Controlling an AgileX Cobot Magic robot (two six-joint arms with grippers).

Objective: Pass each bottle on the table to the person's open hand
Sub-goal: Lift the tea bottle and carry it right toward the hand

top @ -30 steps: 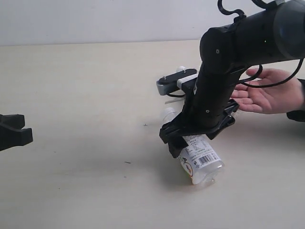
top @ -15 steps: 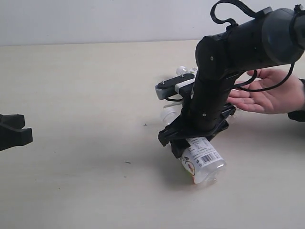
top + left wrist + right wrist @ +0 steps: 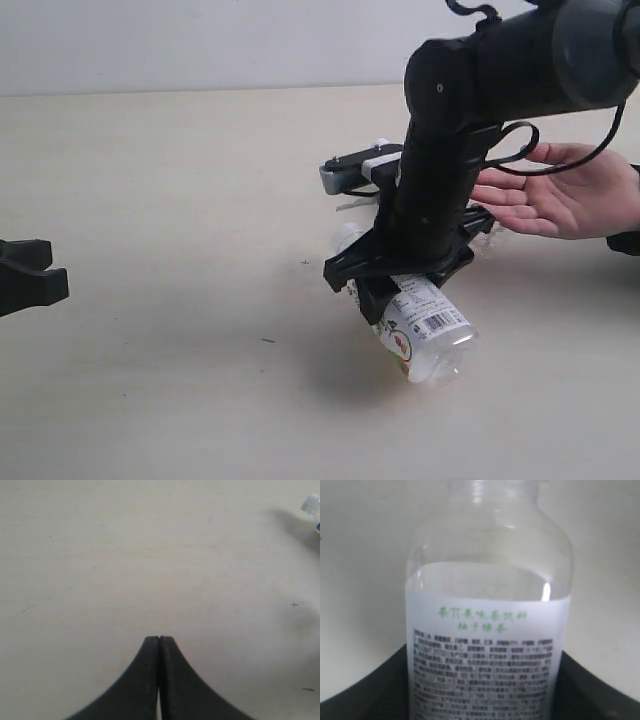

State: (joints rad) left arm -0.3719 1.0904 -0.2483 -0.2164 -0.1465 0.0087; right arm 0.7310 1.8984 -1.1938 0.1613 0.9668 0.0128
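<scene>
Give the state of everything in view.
right end effector, shut on held bottle
held bottle, gripped, tilted, label showing
left end effector, shut, empty
person's open hand, palm up, empty
far bottle, on table, mostly hidden

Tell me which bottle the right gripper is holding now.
The bottle with the white barcode label, in front of the arm: the right gripper is shut on it. The other bottle is behind the arm, partly hidden.
</scene>
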